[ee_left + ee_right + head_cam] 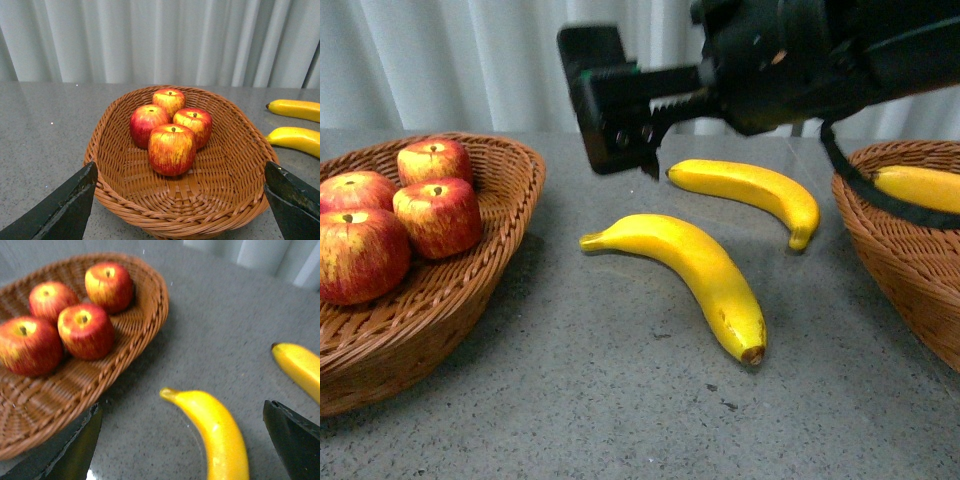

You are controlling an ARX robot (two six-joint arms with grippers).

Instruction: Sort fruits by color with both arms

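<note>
Right gripper (181,407) spread wide over near banana (215,435) on bench (225,325); left gripper (180,170) likewise wide, facing basketed apples (171,149).

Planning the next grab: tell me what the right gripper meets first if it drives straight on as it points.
Probably the nearer banana: the right wrist view shows it lying on the table ahead, framed by the open jaws of the right gripper. Depth is unclear.
</note>
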